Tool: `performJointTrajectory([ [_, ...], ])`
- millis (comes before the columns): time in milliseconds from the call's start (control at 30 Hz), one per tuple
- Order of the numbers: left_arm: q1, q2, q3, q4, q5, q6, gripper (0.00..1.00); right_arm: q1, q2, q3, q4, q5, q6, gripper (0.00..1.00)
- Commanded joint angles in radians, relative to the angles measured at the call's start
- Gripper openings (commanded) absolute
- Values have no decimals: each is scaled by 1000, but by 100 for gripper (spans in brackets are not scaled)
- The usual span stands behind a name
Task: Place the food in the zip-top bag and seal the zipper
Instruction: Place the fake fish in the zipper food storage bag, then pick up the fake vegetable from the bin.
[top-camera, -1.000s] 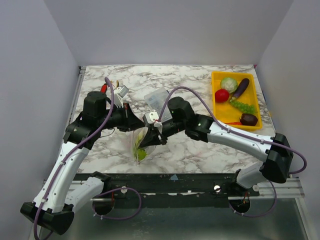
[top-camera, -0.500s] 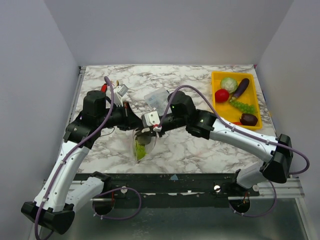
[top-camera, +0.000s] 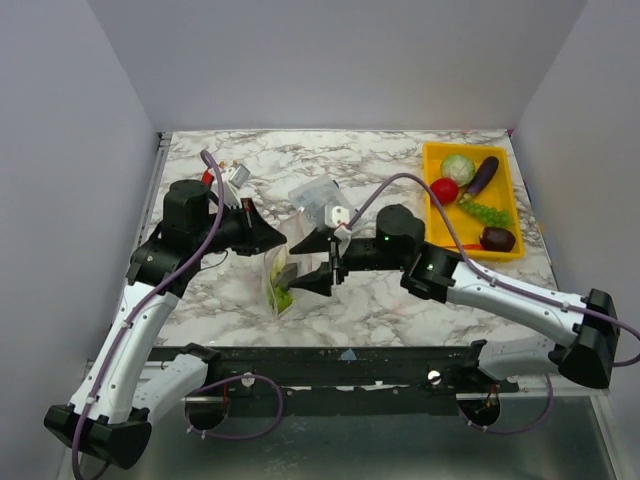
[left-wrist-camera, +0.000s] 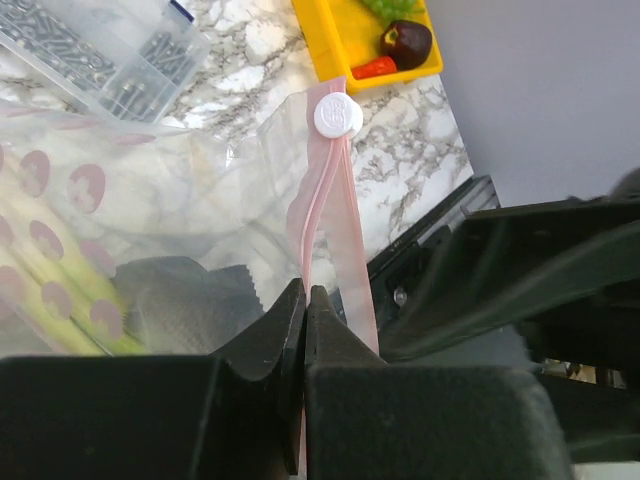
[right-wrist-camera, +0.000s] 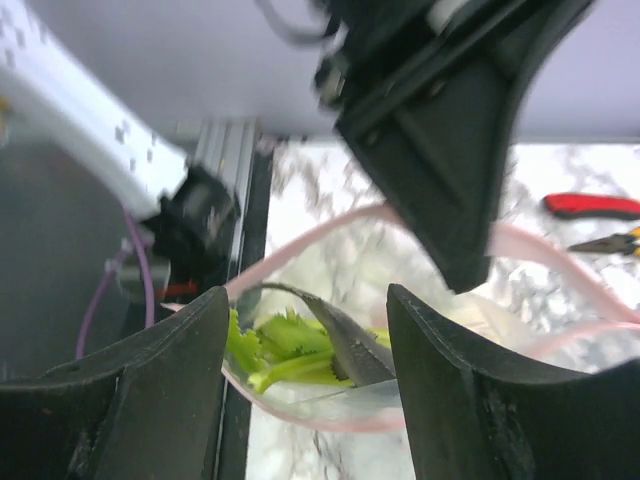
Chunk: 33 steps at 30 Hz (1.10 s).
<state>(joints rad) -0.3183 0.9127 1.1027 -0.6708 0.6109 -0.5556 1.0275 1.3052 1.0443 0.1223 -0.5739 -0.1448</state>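
Observation:
The zip-top bag hangs over the marble table with its mouth open. My left gripper is shut on its pink zipper, below the white slider. Green leafy food lies inside the bag. My right gripper stands open at the bag mouth, the bag's edge between its fingers. More food sits in the yellow tray: cabbage, red fruit, grapes, a purple eggplant and a maroon piece.
A rigid clear box with small metal parts stands behind the bag. Red- and yellow-handled pliers lie at the back left, partly behind my left arm. The table's near edge and metal rail run just below the bag.
My right gripper has opened and is still at the bag mouth. The green food stays in the bag. The left gripper keeps its hold on the zipper.

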Motion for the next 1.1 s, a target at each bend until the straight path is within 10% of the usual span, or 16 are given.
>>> performJointTrajectory([
  [0, 10, -4, -19, 79, -78, -14, 0, 5, -100, -21, 133, 224, 260, 69],
  [367, 11, 94, -13, 167, -60, -25, 0, -63, -234, -25, -119, 934, 424, 85],
  [767, 11, 123, -89, 188, -66, 51, 0, -775, -127, -62, -346, 721, 676, 85],
  [1067, 10, 95, -102, 179, -79, 66, 0, -992, 181, 51, -339, 833, 787, 85],
])
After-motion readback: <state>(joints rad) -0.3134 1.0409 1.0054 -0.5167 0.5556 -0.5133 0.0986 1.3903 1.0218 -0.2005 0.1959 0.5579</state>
